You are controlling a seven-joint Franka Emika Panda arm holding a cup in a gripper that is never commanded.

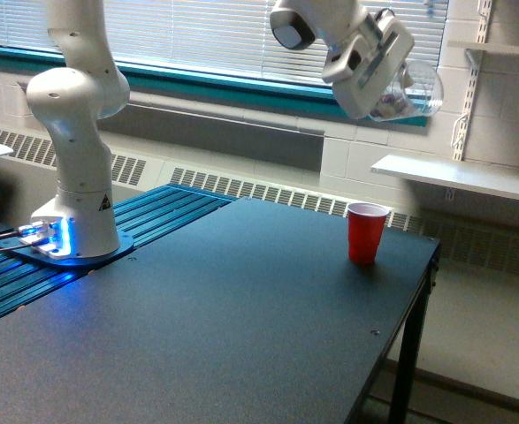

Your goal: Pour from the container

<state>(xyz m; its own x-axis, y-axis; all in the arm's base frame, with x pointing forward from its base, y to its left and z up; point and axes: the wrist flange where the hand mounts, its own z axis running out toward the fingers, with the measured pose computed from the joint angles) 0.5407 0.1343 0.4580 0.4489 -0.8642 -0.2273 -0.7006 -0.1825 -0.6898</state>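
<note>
white arm rises from base at exterior view's left, upper links out of frame, wrist re-entering at top centre. gripper (399, 87) high up, tilted toward exterior view's right, jaws clamped on clear container (411, 91) lying sideways.

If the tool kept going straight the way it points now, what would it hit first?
The tool points toward the exterior view's right, holding the clear cup high above the red cup. Beyond it probably stands the shelf rail on the wall, though depth is unclear.
</note>
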